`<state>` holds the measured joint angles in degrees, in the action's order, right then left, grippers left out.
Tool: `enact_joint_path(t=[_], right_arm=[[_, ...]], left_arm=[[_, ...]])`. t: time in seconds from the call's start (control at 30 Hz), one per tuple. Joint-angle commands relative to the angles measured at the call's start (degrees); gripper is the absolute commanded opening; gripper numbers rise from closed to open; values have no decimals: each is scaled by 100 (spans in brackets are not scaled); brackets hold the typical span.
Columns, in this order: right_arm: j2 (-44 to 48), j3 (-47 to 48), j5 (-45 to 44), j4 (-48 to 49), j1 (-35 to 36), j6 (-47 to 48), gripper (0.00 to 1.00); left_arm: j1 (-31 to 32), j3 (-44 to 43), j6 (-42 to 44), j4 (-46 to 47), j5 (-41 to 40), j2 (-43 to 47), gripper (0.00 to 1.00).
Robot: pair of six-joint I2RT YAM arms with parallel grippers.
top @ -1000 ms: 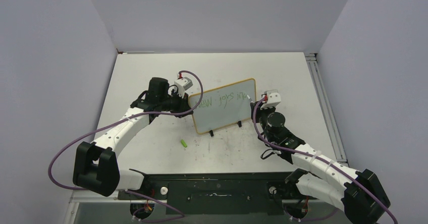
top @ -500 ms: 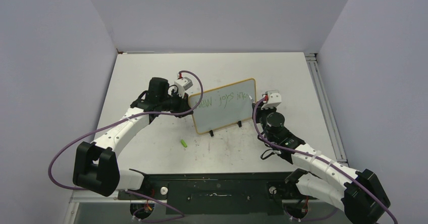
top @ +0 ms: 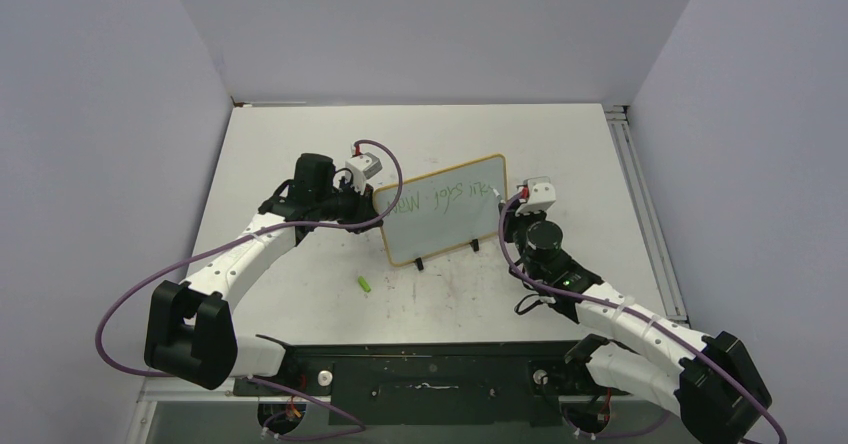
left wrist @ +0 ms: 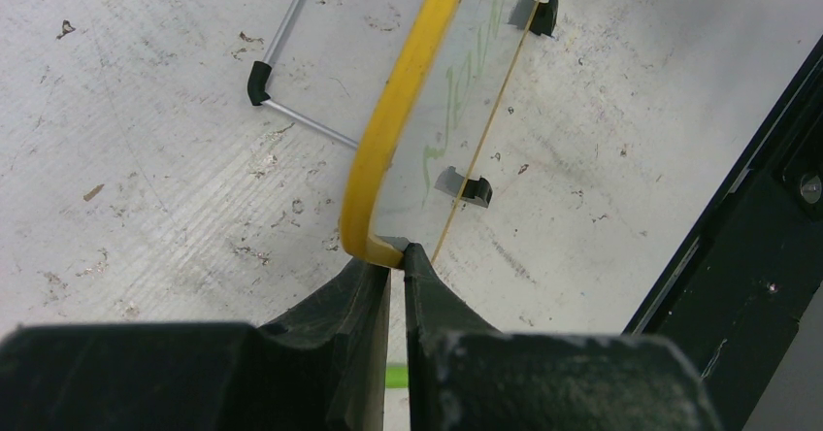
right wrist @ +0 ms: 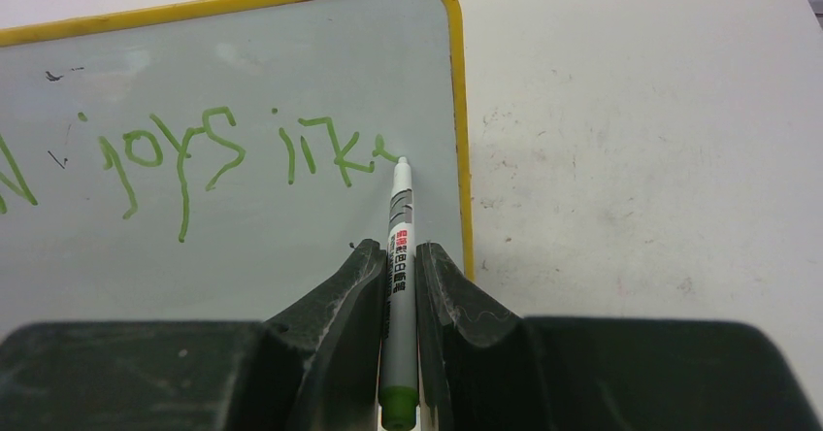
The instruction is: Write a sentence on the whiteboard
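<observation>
The whiteboard (top: 440, 232) stands tilted on two black feet, its frame yellow (right wrist: 456, 111). My left gripper (left wrist: 393, 256) is shut on the board's left corner (left wrist: 383, 159), at the frame. The sentence (right wrist: 194, 154), in green, reads roughly "New joys like", its last letter unfinished; it also shows from above as the sentence (top: 447, 196). My right gripper (right wrist: 398, 248) is shut on a grey marker (right wrist: 400, 227) with a green end. The marker's tip touches the board just after the last stroke, close to the right frame.
A small green cap (top: 366, 284) lies on the table in front of the board. A wire stand leg (left wrist: 291, 62) sticks out behind the board. A metal rail (top: 640, 204) runs along the table's right edge and a black base plate (top: 430, 374) along the near edge.
My right gripper with the marker has shifted only slightly at the end of the written line. The left arm and the board have not moved.
</observation>
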<state>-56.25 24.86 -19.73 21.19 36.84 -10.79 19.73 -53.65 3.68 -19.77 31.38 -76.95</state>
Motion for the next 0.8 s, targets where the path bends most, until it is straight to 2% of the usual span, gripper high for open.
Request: enact_joint_path(t=[0.0,0.77], right_arm=[[-40,256,-12,347,4,94,5],[-68,380,121,498,71,191,5]], left_arm=[[84,-117,168,-132,-108,-87,0],[119,-120,168,-140,-123,-87,0]])
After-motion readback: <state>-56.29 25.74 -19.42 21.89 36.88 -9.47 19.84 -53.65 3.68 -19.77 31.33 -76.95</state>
